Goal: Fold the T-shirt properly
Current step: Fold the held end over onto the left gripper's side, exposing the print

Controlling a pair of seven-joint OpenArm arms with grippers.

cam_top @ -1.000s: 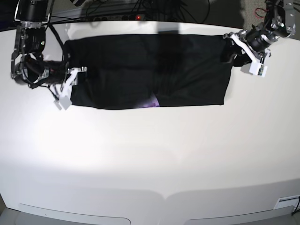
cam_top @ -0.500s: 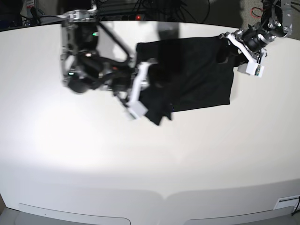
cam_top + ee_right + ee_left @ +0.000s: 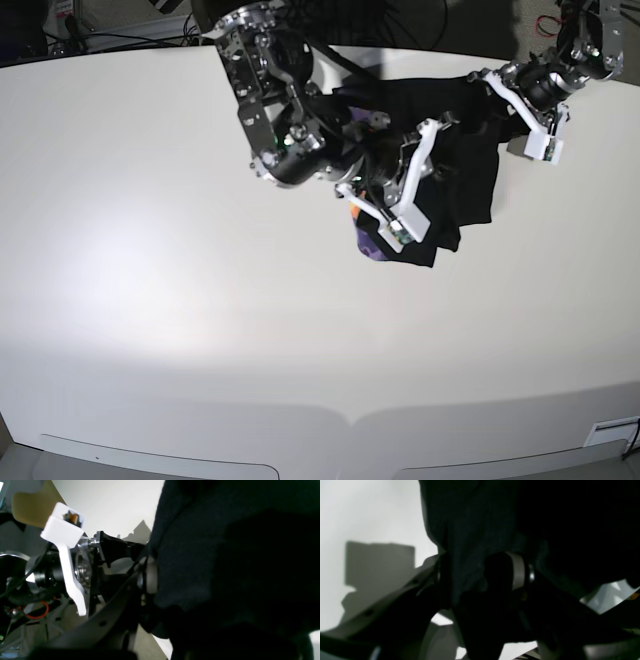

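Fingers of my right gripper [image 3: 432, 150] clamp the T-shirt [image 3: 465, 190]; my left gripper [image 3: 488, 95] is part open at its far edge over the table [image 3: 200, 300].

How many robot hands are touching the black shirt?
2. The right hand is in the middle of the table, pinching the T-shirt. The left hand is at the shirt's far corner, cloth between its fingers.

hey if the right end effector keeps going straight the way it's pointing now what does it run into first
Probably the left end effector. The right end effector, shut on the T-shirt, points across the table toward it, with only black cloth between. Depth is hard to judge.
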